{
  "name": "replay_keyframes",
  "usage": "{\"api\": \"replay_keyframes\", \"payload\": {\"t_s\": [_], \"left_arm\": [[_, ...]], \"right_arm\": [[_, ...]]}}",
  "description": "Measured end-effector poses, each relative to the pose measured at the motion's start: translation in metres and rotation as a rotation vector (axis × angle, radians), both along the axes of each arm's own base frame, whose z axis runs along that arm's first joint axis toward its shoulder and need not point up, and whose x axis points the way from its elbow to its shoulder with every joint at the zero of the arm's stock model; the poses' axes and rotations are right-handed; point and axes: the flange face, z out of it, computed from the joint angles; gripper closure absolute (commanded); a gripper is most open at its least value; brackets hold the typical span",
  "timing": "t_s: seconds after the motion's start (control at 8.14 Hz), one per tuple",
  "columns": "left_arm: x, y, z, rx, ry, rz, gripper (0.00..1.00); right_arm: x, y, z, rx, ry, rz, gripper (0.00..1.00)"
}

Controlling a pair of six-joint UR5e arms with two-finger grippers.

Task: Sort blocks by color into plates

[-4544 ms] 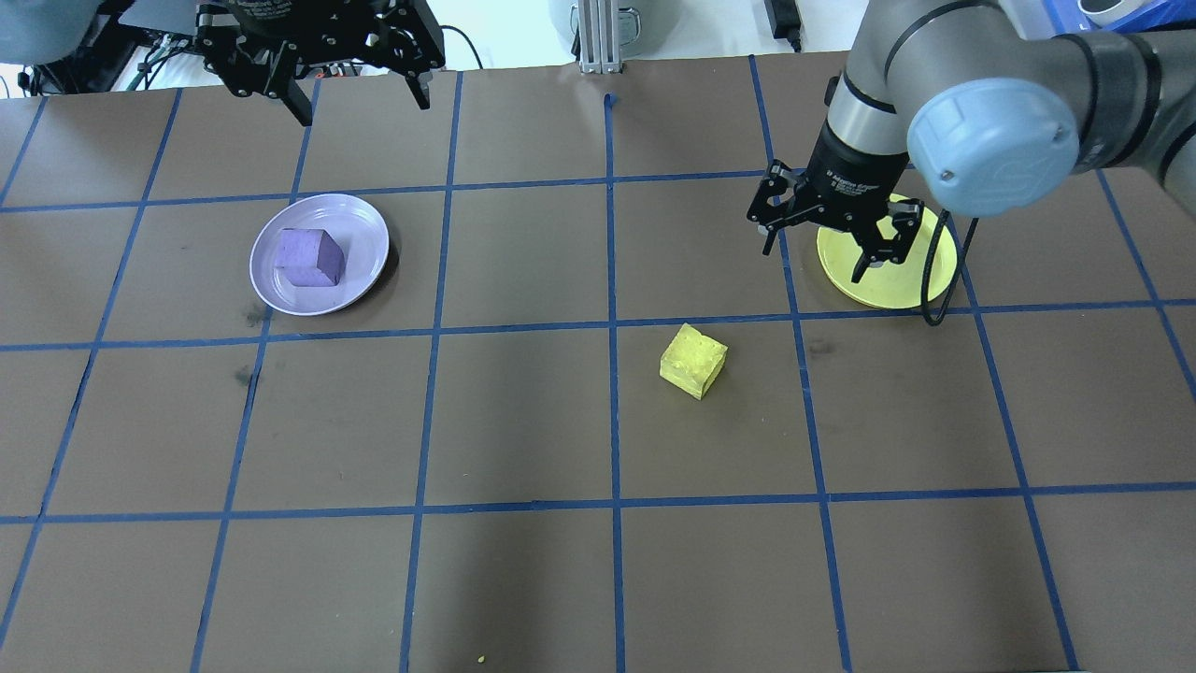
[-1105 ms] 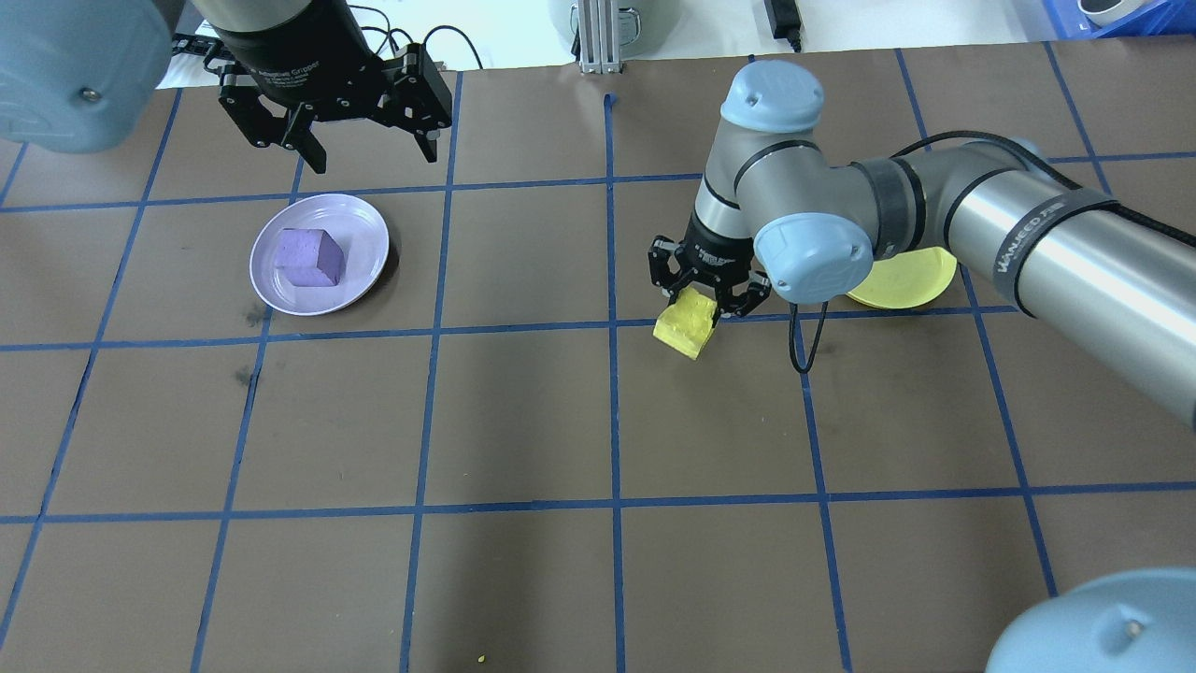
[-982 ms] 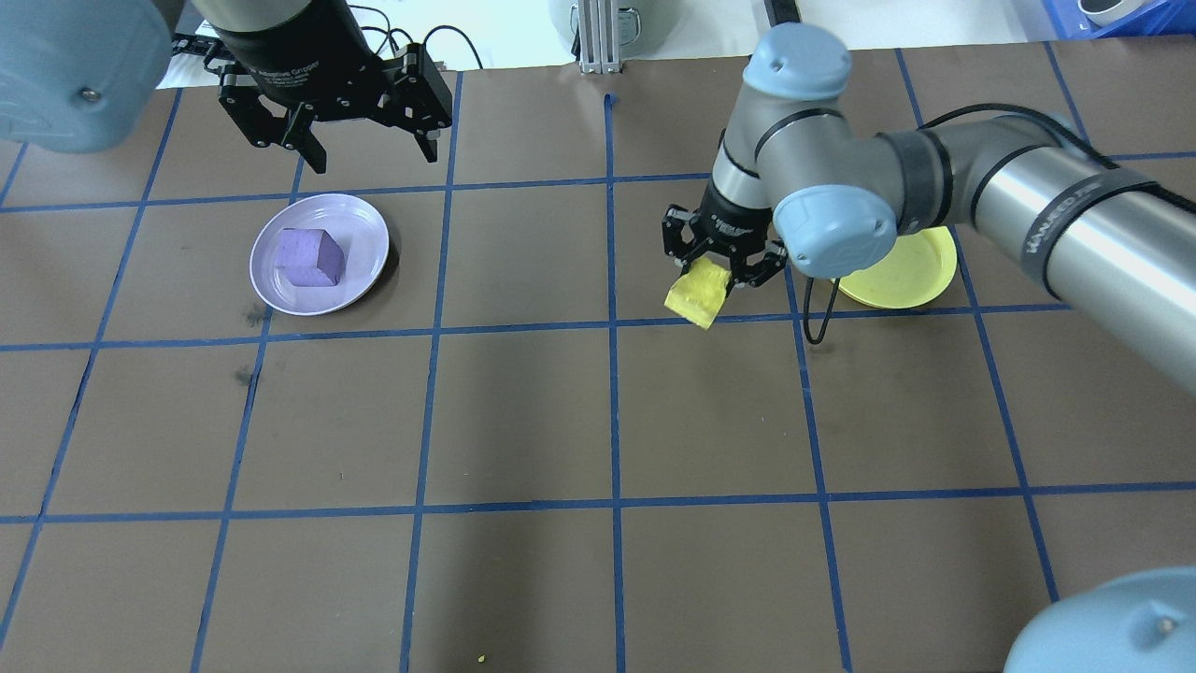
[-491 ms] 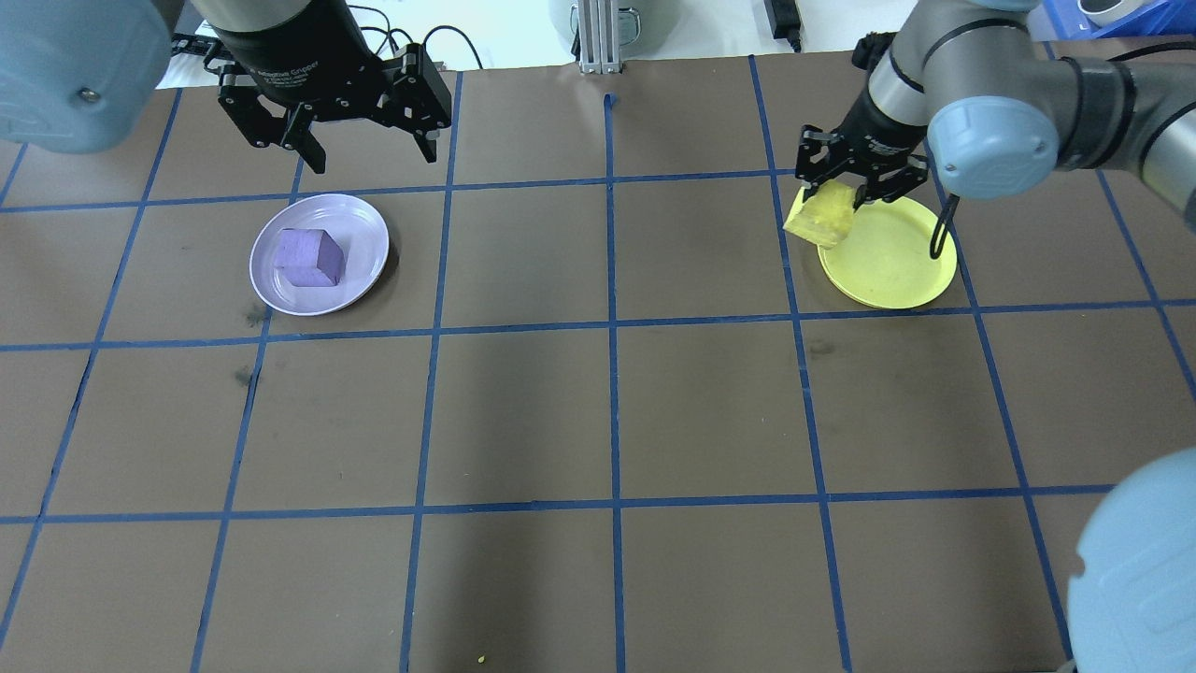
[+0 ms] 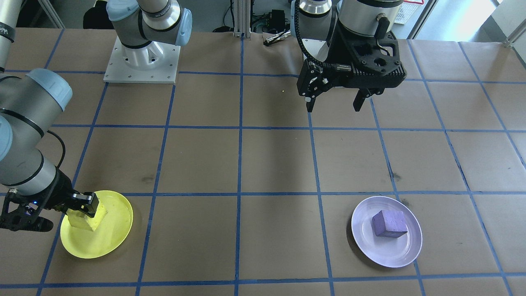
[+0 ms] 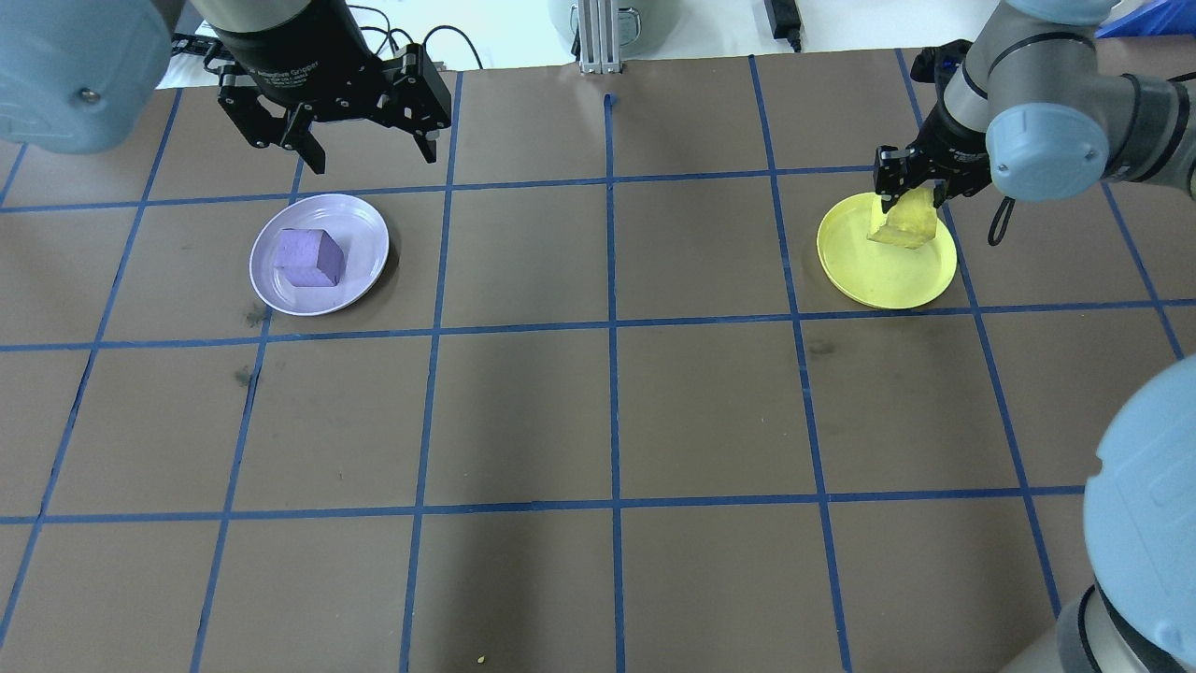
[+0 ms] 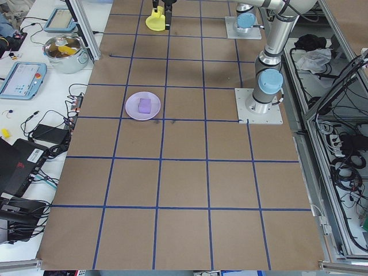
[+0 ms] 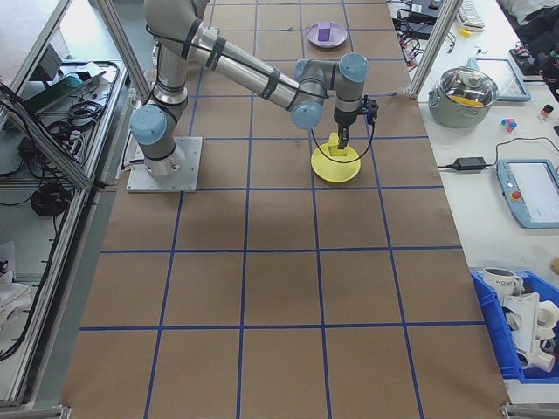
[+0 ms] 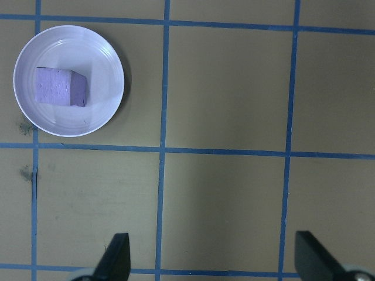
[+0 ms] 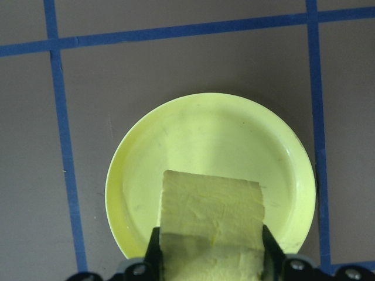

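The yellow block [image 6: 904, 226] hangs tilted over the far side of the yellow plate [image 6: 869, 276], with my right gripper [image 6: 908, 198] shut on it. In the right wrist view the block [image 10: 211, 213] sits between the jaws above the plate [image 10: 205, 132]. From the front the block [image 5: 85, 217] looks low over the plate [image 5: 102, 240]; I cannot tell if it touches. The purple block [image 6: 308, 257] lies in the lavender plate [image 6: 363, 273]. My left gripper [image 6: 372, 154] hovers open just beyond that plate, holding nothing, and its wrist view shows the purple block [image 9: 60, 86].
Brown paper with a blue tape grid covers the table. The right arm's elbow [image 6: 1149, 505] looms at the near right. A metal post [image 6: 595, 37] stands at the far edge. A small yellow crumb [image 6: 480, 659] lies near the front edge.
My right gripper took hold of the yellow block at the table's middle, lifted it and carried it right and away to above the yellow plate. The left arm came slightly forward earlier, then stayed still.
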Motion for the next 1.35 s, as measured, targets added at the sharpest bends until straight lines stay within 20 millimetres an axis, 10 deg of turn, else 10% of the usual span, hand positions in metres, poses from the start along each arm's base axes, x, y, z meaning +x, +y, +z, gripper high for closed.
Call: {"api": "replay_keyframes", "payload": {"t_s": [0.12,0.25,0.74,1.35], "left_arm": [[0.000,0.000,0.000,0.000,0.001,0.000,0.00],[0.000,0.000,0.000,0.000,0.001,-0.001,0.00],[0.000,0.001,0.001,-0.001,0.000,0.000,0.00],[0.000,0.002,0.001,-0.002,0.001,-0.001,0.00]], "right_arm": [[-0.005,-0.003,-0.014,0.011,0.006,0.021,0.33],[-0.007,-0.006,-0.024,0.016,0.007,0.033,0.00],[-0.008,-0.009,-0.013,-0.016,0.018,0.042,0.00],[0.023,0.042,0.101,-0.066,0.012,0.014,0.00]]}}
